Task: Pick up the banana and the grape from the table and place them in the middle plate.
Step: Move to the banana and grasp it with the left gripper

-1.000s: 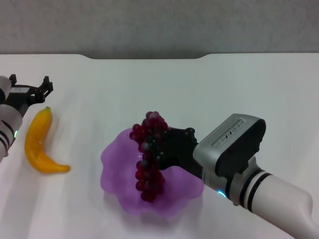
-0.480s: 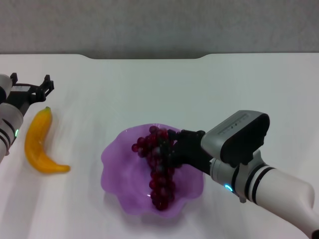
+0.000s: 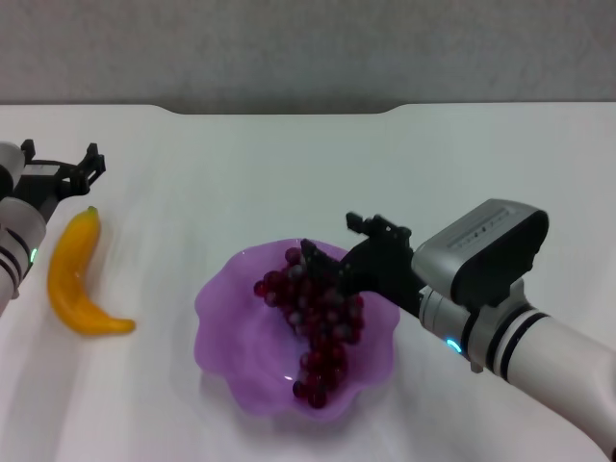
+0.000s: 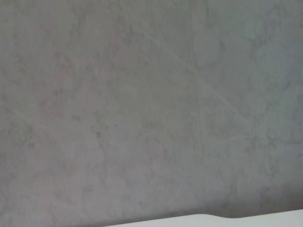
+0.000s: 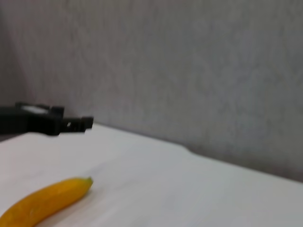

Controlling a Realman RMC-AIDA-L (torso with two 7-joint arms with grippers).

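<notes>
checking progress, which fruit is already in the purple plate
The grape: it lies inside the middle plate by the open right gripper. The banana lies on the table.

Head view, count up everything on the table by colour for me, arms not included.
Orange-yellow: 1, the banana, lying on the table near the left gripper.
Dark red-purple: 1, the grape bunch, lying in the plate by the open right gripper.
Translucent purple: 1, the middle plate.
Total: 3
</notes>
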